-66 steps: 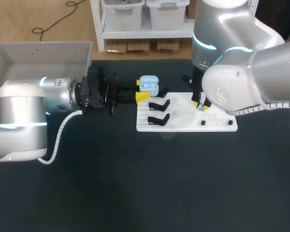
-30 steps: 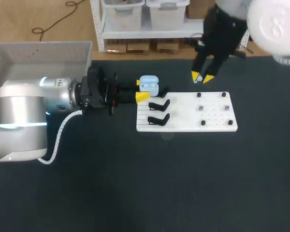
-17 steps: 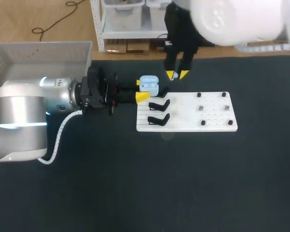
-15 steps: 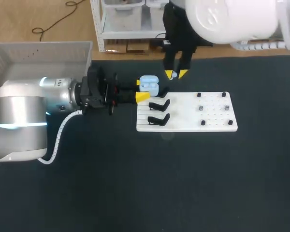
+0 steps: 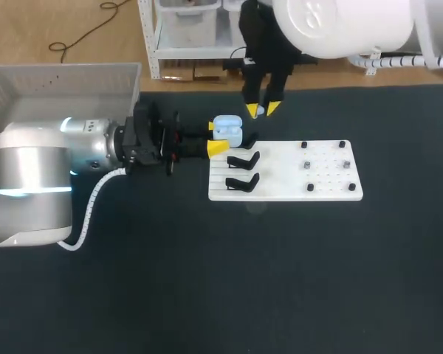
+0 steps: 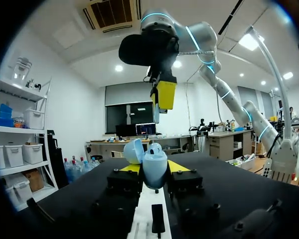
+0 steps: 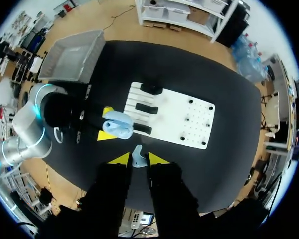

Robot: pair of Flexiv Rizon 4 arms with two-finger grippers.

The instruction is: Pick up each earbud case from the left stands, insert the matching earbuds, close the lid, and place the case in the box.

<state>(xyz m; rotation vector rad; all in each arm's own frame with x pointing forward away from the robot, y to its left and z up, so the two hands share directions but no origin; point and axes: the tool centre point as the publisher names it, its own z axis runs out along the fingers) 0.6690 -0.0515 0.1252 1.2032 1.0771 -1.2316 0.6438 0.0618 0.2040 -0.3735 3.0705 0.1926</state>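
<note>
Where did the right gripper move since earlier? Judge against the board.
Yes: the right gripper went leftward from the white board's peg end, beyond its far edge, near the earbud case.

A robotics lab: a left arm and right arm over a black table.

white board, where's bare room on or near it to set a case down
Bare: the white board's strip between black stands and pegs, and the table in front of it. Crowded: its left end, where the left fingers hold the open case and the right fingers hang close by with an earbud.
</note>
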